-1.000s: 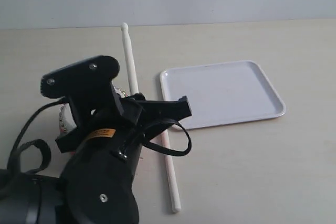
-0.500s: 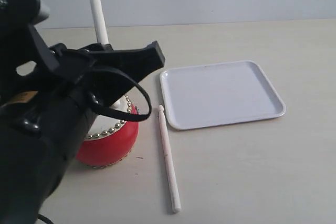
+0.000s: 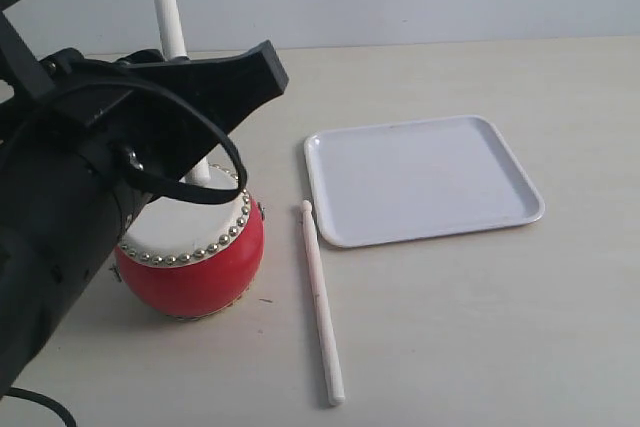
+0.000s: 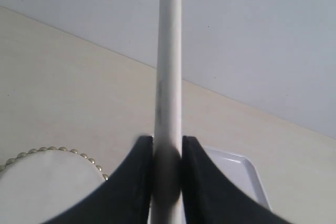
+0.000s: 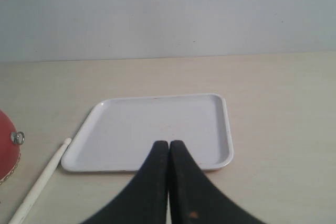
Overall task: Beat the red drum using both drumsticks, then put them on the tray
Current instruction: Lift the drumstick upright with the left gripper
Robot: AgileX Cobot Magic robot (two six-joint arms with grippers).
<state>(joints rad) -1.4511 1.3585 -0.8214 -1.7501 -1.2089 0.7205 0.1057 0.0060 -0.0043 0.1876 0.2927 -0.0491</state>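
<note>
A glossy red drum (image 3: 195, 272) with off-white skin and gold studs is sitting at lower left. An upright drumstick (image 3: 165, 7) is rising above it past the top edge. A second drumstick (image 3: 321, 302) is lying flat beside the drum, its tip nearing a white rectangular tray (image 3: 420, 177) at centre right.

I'm matt black all over: my left arm (image 3: 70, 217) is a bulky shell with a thin black cable (image 3: 240, 162) looping off it, and my left claw (image 4: 168, 145) and right claw (image 5: 168, 144) end in smooth fingers (image 5: 152, 182) curving to narrow tips.
</note>
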